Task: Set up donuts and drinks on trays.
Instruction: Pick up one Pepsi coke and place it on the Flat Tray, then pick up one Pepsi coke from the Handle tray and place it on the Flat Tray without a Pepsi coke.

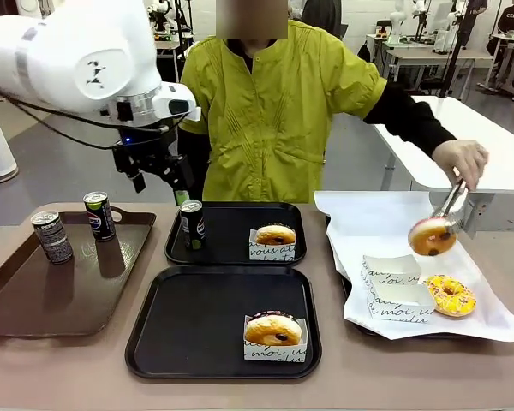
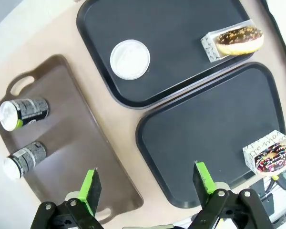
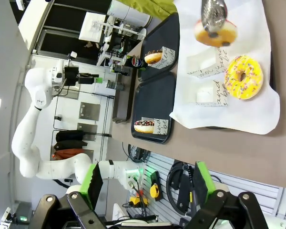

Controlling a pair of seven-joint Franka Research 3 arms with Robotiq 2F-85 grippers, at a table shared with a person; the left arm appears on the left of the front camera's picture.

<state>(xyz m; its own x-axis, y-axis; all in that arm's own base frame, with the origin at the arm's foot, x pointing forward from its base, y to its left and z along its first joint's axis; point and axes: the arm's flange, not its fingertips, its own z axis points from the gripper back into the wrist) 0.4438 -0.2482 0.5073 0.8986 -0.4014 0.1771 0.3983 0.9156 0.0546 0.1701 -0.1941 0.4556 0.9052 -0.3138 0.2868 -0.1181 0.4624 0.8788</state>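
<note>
tan table (image 1: 343, 377), person (image 1: 274, 111) opposite. far matte black square tray (image 1: 236, 224) holds one slim black soda can (image 1: 192, 223) and a chocolate donut (image 1: 276, 234) in a white paper sleeve: judged complete. near black tray (image 1: 197, 325) holds a sleeved donut (image 1: 272, 329), no can. two cans (image 1: 51, 236) stand on the glossy brown tray (image 1: 34, 300). left gripper (image 2: 147, 182) hangs above the far tray, released, empty; right gripper (image 3: 147, 180) is off to the side, open, empty.

Your far tray (image 1: 236, 227) holds an upright can (image 1: 192, 224) at left and a sleeved chocolate donut (image 1: 275, 238) at right; your near tray (image 1: 193, 321) bears one sleeved donut (image 1: 272, 332) in its front right corner. Two more cans (image 1: 51, 237) (image 1: 98, 215) stand upright on the brown tray (image 1: 34, 300).
</note>
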